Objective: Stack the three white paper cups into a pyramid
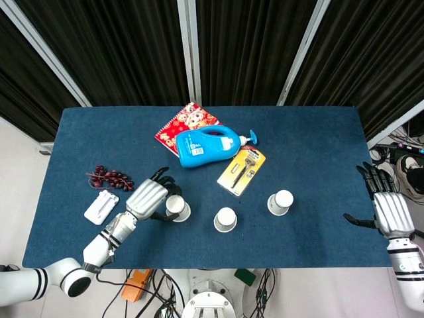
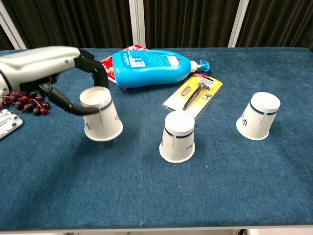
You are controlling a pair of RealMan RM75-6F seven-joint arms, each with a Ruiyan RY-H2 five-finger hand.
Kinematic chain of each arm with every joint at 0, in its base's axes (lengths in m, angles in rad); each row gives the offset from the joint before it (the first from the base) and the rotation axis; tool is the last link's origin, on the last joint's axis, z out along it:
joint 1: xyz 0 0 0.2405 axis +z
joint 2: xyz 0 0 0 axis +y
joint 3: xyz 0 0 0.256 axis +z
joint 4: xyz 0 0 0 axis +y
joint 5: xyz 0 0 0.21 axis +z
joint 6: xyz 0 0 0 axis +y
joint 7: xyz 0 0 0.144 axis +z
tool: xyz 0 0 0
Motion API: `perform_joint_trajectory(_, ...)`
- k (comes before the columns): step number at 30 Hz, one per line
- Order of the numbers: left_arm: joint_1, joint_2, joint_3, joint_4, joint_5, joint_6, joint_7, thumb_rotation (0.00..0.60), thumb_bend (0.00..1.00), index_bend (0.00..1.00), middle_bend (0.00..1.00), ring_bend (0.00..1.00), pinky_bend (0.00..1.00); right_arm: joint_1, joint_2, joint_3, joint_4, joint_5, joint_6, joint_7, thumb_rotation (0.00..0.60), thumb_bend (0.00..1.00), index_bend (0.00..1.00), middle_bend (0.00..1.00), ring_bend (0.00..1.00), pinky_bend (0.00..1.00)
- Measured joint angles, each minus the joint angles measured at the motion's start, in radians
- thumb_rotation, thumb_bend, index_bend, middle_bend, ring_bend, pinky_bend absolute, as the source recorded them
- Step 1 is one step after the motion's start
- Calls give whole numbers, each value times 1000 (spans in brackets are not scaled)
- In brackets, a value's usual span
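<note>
Three upturned white paper cups with a blue band are on the blue table (image 1: pixel 311 139). My left hand (image 1: pixel 150 197) (image 2: pixel 46 68) grips the leftmost cup (image 1: pixel 177 208) (image 2: pixel 100 119) near its top and holds it tilted, lifted off the cloth. The middle cup (image 1: pixel 225 219) (image 2: pixel 177 136) stands near the front edge. The right cup (image 1: pixel 281 202) (image 2: pixel 258 116) stands straight. My right hand (image 1: pixel 386 212) hovers at the table's right edge, fingers spread, holding nothing.
A blue detergent bottle (image 1: pixel 208 147) (image 2: pixel 149 67) lies behind the cups, on a red notebook (image 1: pixel 180 122). A packaged razor (image 1: pixel 242 170) (image 2: pixel 194 94) lies between bottle and right cup. Dark grapes (image 1: pixel 109 177) and a white blister pack (image 1: pixel 101 207) lie at the left.
</note>
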Motion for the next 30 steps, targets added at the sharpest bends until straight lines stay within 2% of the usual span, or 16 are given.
perform_joint_trajectory(12, -37, -125, -29, 44, -1, -11, 66, 489, 272, 445, 444, 245, 80, -18, 9, 0, -11, 7, 18, -4, 600, 152, 0, 15, 0, 0)
perform_joint_trajectory(23, -56, -181, -34, 64, -15, -18, 148, 478, 263, 443, 443, 241, 80, -25, 5, 1, -4, 10, 19, 5, 600, 151, 0, 17, 0, 0)
perform_joint_trajectory(30, -61, -196, -31, 57, -26, -22, 183, 474, 246, 404, 421, 223, 76, -28, 3, 1, 5, 11, 19, 14, 600, 152, 0, 21, 0, 0)
